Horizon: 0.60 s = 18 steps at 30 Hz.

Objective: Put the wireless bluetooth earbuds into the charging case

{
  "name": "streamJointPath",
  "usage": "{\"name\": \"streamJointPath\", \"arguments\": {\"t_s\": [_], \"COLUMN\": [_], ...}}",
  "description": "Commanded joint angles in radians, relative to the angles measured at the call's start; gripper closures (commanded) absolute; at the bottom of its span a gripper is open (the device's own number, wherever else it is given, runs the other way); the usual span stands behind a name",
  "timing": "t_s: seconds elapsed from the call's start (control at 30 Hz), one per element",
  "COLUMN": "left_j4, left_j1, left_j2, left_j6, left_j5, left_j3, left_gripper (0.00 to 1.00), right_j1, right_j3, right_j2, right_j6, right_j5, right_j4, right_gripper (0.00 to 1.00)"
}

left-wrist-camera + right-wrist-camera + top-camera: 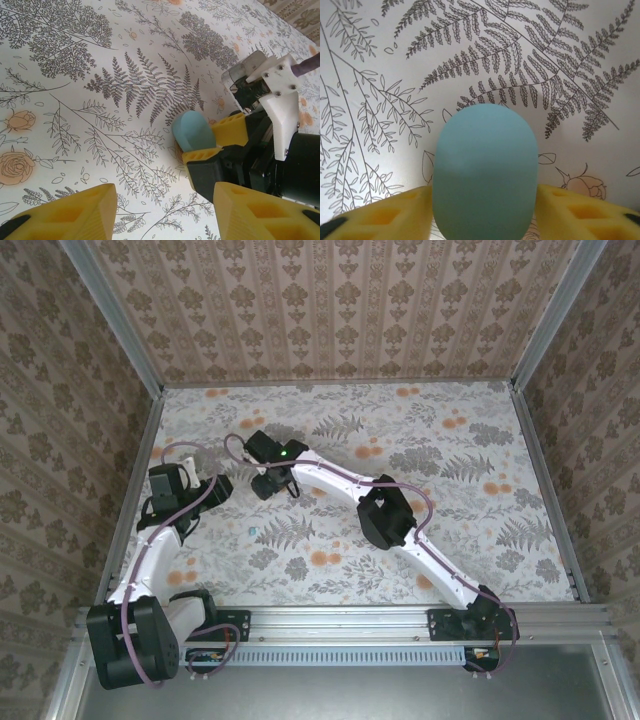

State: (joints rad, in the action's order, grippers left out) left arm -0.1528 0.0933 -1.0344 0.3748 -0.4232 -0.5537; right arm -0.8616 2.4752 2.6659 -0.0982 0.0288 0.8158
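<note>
Right pincer (485, 207) is clamped on the charging case (485, 165): yellow pads (580, 210) pressed against both long sides, with the rounded turquoise end poking out past the fingertips. A smooth, pebble-like shell faces the right wrist camera, with fern print behind it.

Over to the left wrist camera for the side-on look. The case sits tilted between those two pads, nose angled down toward the worktop (450, 440), and there's a shadow on the print just beneath it. Is the tip actually touching the surface? Hard to call from this angle.

From above, the right arm (400, 520) stretches diagonally across from the near right corner. That puts the grip, and the case with it, over the left half of the worktop, roughly midway between the near and far edges.

Left pincer (162, 210) is open, its fingers (65, 215) spread wide with nothing between them but bare floral print. It sits near the left edge of the worktop, just beside the right pincer and pointing straight at the held case.
</note>
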Motion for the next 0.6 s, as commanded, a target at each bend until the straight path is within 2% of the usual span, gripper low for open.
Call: {"name": "streamJointPath", "arguments": {"t_s": [0.0, 0.2, 0.43, 0.57], "left_j4": [-0.008, -0.038, -0.024, 0.07], "left_j1": [0.006, 0.006, 0.004, -0.001], "left_j2": [0.023, 0.07, 0.144, 0.176], "left_j6": [0.018, 0.008, 0.015, 0.01], "left_j5": [-0.024, -0.035, -0.082, -0.188], "left_j3": [0.006, -0.005, 0.015, 0.044], "left_gripper": [0.46, 0.46, 0.48, 0.49], "right_j1": [-0.004, 0.0, 0.04, 0.076], "right_j3": [0.022, -0.097, -0.512, -0.72], "right_j2": [0.016, -0.071, -0.362, -0.537], "right_j6": [0.043, 0.1, 0.139, 0.171], "right_j5": [-0.024, -0.049, -0.149, -0.257], "right_j4": [0.019, -0.019, -0.211, -0.275], "right_gripper": [0.59, 0.7, 0.72, 0.72]}}
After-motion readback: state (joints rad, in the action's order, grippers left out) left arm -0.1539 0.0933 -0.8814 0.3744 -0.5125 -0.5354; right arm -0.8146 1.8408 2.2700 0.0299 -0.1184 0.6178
